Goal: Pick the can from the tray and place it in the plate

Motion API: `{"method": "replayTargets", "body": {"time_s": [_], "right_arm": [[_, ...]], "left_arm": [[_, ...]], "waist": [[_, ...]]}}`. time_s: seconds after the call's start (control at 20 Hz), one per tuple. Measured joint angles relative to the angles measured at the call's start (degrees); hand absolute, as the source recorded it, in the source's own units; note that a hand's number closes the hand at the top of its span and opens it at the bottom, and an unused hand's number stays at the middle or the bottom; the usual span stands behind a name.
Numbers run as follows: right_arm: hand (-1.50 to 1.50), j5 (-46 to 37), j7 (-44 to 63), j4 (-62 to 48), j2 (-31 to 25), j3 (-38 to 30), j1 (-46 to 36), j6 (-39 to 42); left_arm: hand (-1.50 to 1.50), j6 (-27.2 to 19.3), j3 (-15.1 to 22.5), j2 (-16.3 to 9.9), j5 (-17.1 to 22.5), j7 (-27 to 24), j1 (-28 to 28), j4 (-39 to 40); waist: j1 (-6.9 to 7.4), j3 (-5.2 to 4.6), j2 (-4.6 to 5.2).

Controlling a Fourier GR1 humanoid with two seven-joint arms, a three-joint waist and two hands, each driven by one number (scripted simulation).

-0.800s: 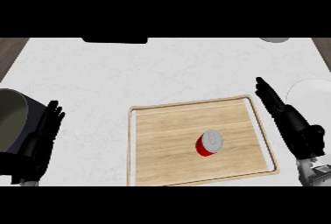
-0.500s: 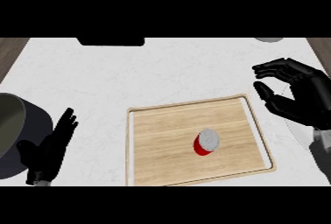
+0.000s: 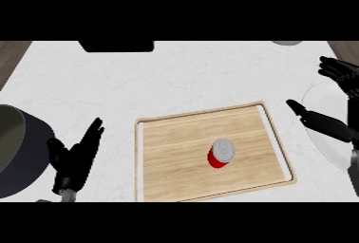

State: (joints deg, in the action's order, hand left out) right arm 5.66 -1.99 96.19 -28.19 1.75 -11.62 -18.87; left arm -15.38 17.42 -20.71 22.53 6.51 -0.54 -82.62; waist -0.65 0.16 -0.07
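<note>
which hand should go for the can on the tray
Probably the right hand: it is open beside the tray's right edge, and the plate lies on that side. The can stands right of centre; the left hand is farther.

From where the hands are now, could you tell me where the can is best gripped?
Grip the red can round its side wall, probably coming from the right with the open right hand. It stands upright and alone on the wooden tray, its sides free.

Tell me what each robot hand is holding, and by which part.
Nothing. The left robot hand and right robot hand are open; the can stands untouched on the tray.
</note>
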Motion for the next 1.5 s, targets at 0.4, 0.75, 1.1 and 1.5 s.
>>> {"method": "replayTargets", "body": {"time_s": [0.4,0.75,1.1,1.5], "right_arm": [[-1.50,-2.66,8.35,9.85,-7.20,0.78,5.16,7.81],[-1.50,-5.90,23.25,17.30,-15.96,7.50,3.58,18.02],[-1.50,-11.64,39.03,20.94,-14.19,15.27,-2.79,22.82],[-1.50,-23.20,49.62,19.41,-4.41,24.91,-6.36,24.61]], "left_arm": [[0.00,0.48,-0.29,2.38,-2.33,0.03,1.08,1.48],[0.00,1.35,-0.67,2.42,-2.53,0.39,1.02,1.27],[0.00,2.44,-1.70,3.09,-2.98,1.44,1.64,1.69],[0.00,3.60,-2.76,4.37,-4.61,1.10,1.10,1.66]], "waist": [[0.29,0.02,-0.26],[0.66,-0.05,-0.25],[1.06,-0.01,-0.15],[1.02,0.02,-0.13]]}}
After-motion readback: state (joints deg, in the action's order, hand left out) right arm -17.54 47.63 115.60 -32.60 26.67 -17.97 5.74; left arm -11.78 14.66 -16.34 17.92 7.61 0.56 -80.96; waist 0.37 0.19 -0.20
